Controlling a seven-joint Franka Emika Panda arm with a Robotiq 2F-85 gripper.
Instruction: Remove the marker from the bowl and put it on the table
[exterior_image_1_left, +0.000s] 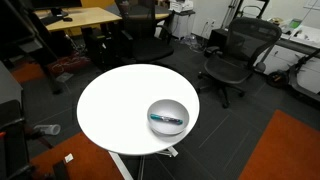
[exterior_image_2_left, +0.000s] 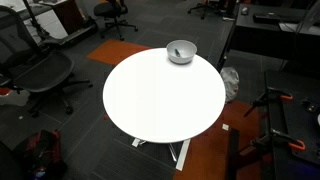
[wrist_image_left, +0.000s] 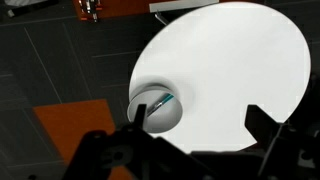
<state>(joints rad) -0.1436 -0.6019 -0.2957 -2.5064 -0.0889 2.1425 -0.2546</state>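
Note:
The silver bowl (exterior_image_1_left: 181, 107) stands near the edge of the round white table (exterior_image_1_left: 115, 100). It shows in both exterior views (exterior_image_2_left: 187, 47). The teal marker (exterior_image_1_left: 166, 118) lies inside the bowl. In the wrist view the bowl (wrist_image_left: 166, 121) sits at the table's (wrist_image_left: 235, 60) left edge, with the marker (wrist_image_left: 160, 104) slanted across it. My gripper (wrist_image_left: 200, 125) is open and empty, high above the table. Its left finger is over the bowl and its right finger over bare tabletop. The arm shows at the upper left of the first exterior view.
Black office chairs (exterior_image_1_left: 232, 55) and wooden desks (exterior_image_1_left: 85, 18) stand around the table. Another chair (exterior_image_2_left: 40, 72) is beside it. Orange carpet patches (wrist_image_left: 70, 125) lie on the dark floor. Equipment stands (exterior_image_2_left: 275, 110) are close to one side.

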